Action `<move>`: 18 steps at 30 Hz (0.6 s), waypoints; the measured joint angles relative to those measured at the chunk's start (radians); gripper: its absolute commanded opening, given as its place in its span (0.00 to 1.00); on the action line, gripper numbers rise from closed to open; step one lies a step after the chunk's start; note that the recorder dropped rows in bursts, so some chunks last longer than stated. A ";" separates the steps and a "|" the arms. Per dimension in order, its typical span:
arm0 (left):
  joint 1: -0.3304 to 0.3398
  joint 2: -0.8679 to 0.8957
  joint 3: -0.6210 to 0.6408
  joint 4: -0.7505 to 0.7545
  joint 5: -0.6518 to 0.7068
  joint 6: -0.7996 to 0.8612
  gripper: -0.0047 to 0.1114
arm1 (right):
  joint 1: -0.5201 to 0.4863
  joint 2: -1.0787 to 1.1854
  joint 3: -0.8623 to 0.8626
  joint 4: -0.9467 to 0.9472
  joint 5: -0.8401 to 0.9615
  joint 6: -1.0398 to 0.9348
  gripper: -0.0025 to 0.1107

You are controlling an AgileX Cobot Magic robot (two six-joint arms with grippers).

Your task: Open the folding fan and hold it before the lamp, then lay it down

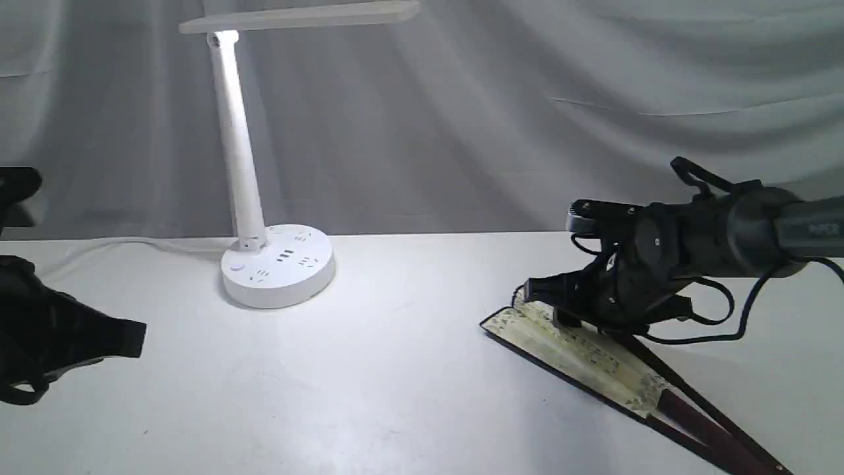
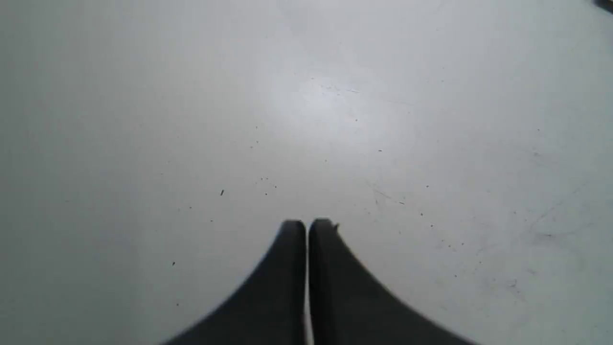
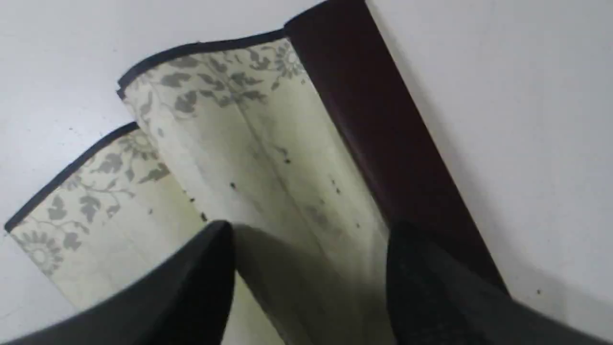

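Nearest in the exterior view, the folding fan point(image 1: 580, 349) lies on the white surface point(image 1: 409, 396) at front right. It is spread only to a narrow wedge, and its dark maroon ribs run out past the bottom right corner. The right arm point(image 1: 725, 231) reaches in from the right edge, its jaws down on the leaf's outer end. The lamp point(image 1: 241, 165) stands well apart at back left: a round white base with sockets, a slim tapering stem and a flat bar head close under the top edge. Its cord point(image 1: 132, 243) trails off leftward. A broad bare stretch of surface lies between the base and the fan. Grey cloth point(image 1: 527, 99) hangs in folds behind. The left arm point(image 1: 39, 336) sits low at the left edge, partly cut off.

In the left wrist view, two dark matte fingers point(image 2: 282, 287) are pressed together with only a thin slit between them. These jaws are clenched on nothing, over smooth, lightly speckled surface point(image 2: 335, 120).

In the right wrist view, the fan point(image 3: 249, 143) fills the middle. Its cream paper is pleated in raised folds, with a grey floral border and a thin black edge, and a glossy maroon guard rib point(image 3: 373, 124) runs along one side. The right fingers point(image 3: 191, 287) are about half open, and these jaws are closing, astride a pleat and the guard. Whether they touch the paper cannot be told.
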 measured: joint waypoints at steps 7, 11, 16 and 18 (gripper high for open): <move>0.000 0.000 0.000 0.000 0.000 0.000 0.04 | -0.016 -0.068 0.000 0.037 0.059 -0.063 0.45; 0.000 0.000 0.000 0.000 0.000 0.000 0.04 | -0.028 -0.103 0.000 0.116 0.129 -0.174 0.45; 0.000 0.000 0.000 0.000 0.000 0.000 0.04 | -0.081 -0.119 0.000 0.268 0.264 -0.367 0.45; 0.000 0.000 0.000 0.000 0.000 0.000 0.04 | -0.115 -0.119 0.000 0.347 0.330 -0.446 0.45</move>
